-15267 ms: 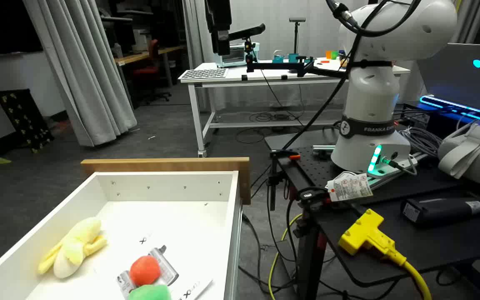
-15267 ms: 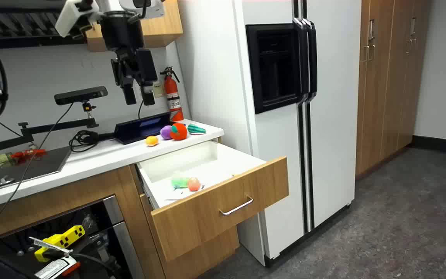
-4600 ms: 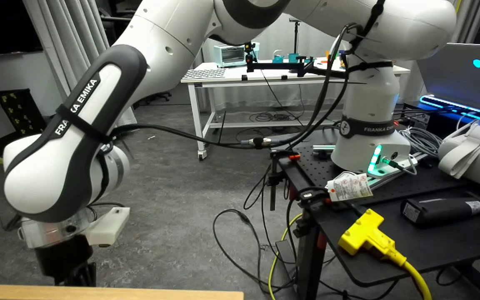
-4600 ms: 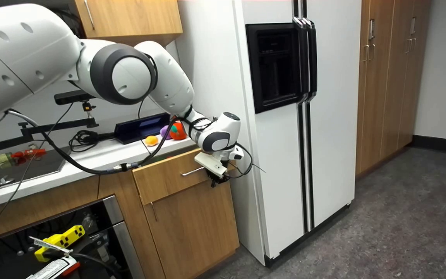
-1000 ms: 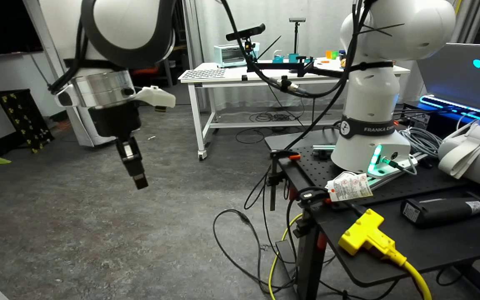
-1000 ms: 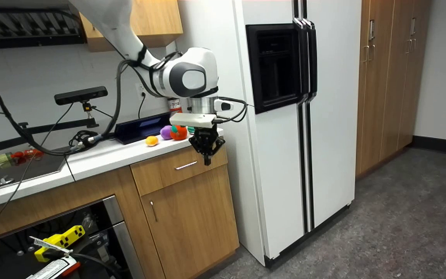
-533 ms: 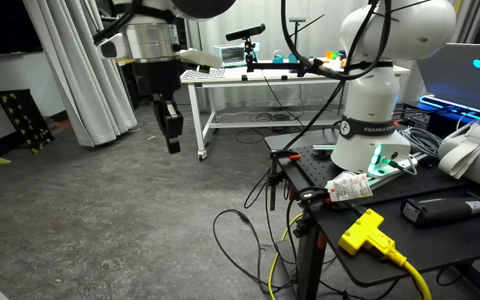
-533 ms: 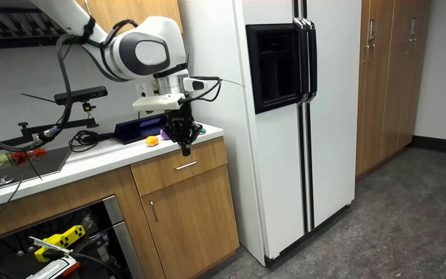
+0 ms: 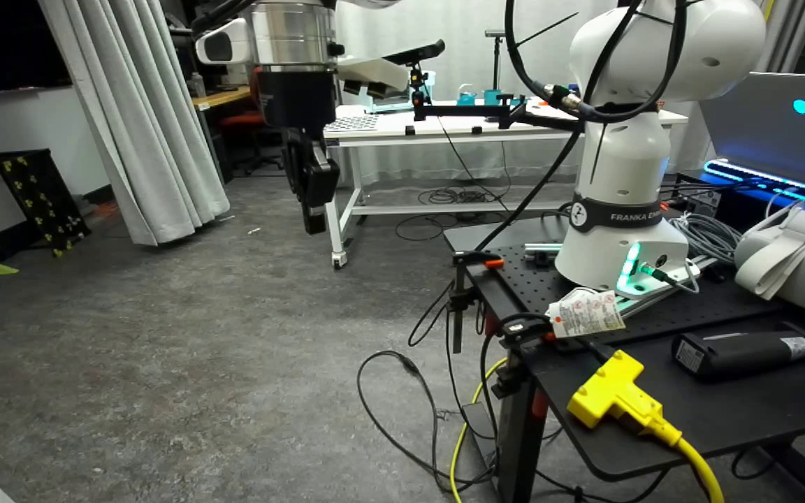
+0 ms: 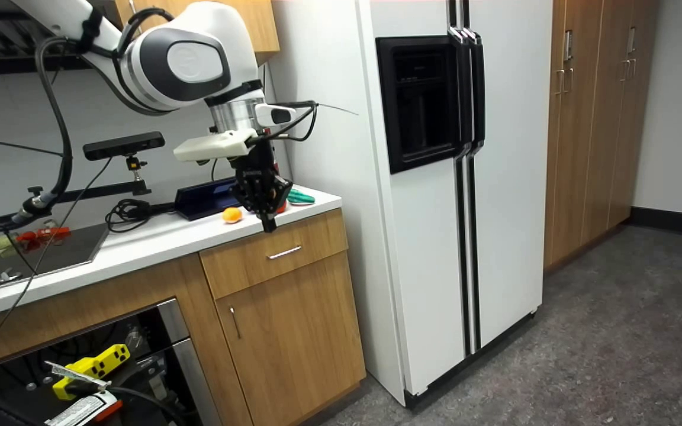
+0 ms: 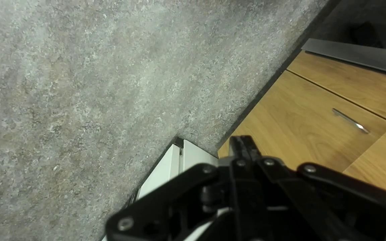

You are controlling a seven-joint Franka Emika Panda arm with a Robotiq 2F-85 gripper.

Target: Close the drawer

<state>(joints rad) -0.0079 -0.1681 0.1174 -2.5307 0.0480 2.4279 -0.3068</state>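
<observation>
The drawer (image 10: 240, 269) is pushed in, its wooden front level with the cabinet below and its inside hidden. A thin metal handle (image 10: 284, 252) crosses that front. In the wrist view a bit of the drawer front (image 11: 384, 164) shows at the lower right. My gripper (image 10: 269, 227) hangs pointing down, over the drawer's upper edge in that exterior view, with no contact visible. Its black fingertips meet, with nothing between them, in the wrist view (image 11: 245, 140). Against the floor and a far table, the same gripper (image 9: 314, 222) appears in an exterior view where the drawer is out of sight.
The white counter (image 10: 157, 234) carries an orange fruit (image 10: 232, 215), a green striped toy (image 10: 301, 197) and a dark tablet (image 10: 202, 200). A tall white fridge (image 10: 335, 136) stands beside the drawer. A camera bar (image 10: 123, 145) sits on a black arm. Below the drawer is a cabinet door (image 10: 293, 325).
Long before, the drawer was pulled out with toys inside; later my gripper was at its nearly flush front. Over the last second, the shut gripper has risen and moved back towards the robot's base.
</observation>
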